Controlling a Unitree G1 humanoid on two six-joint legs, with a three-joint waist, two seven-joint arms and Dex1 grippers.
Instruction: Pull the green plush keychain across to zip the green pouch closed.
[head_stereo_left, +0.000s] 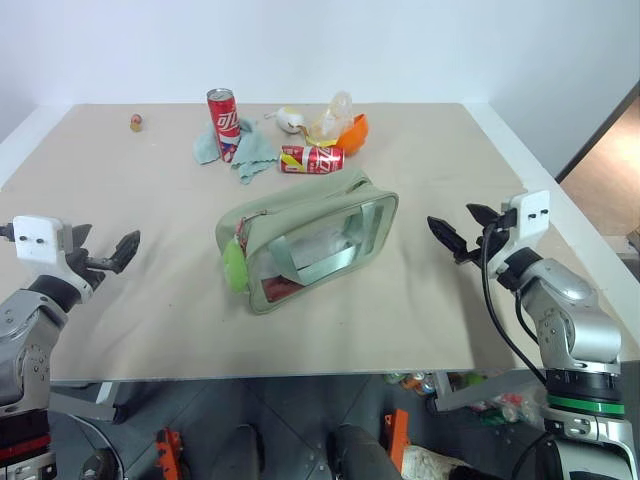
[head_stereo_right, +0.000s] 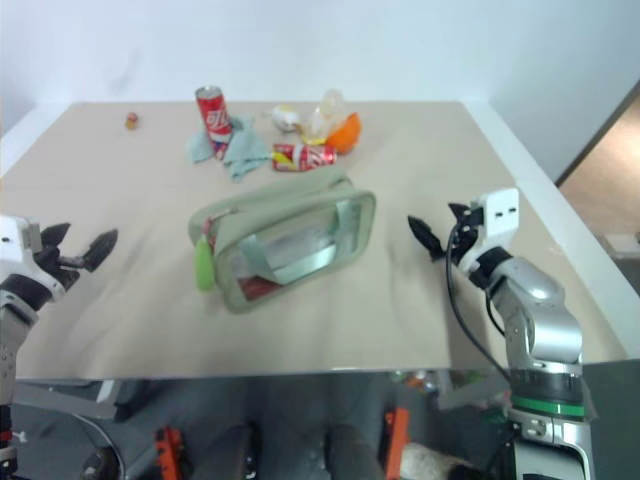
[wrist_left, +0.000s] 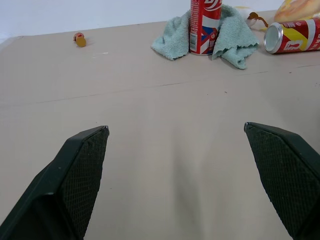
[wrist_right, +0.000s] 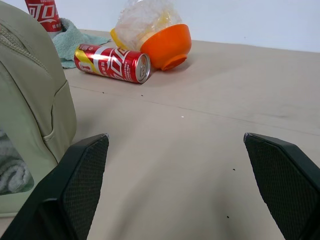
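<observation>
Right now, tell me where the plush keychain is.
The keychain hangs at the pouch's near left corner in the head views, mid-table, between the two pincers and nearer the left pincer.

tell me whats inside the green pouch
Through the clear window of the pouch something red lies at the bottom and something pale, cloth-like shows behind it. The fabric walls hide whatever else is inside.

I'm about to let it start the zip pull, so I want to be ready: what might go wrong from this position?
Both grippers, left and right, hang open and clear of the green pouch, so nothing braces it; pulling the green plush keychain may drag the pouch across the table rather than close it. The small, soft keychain could slip from the fingers. A sliding pouch might hit the lying can behind it.
</observation>
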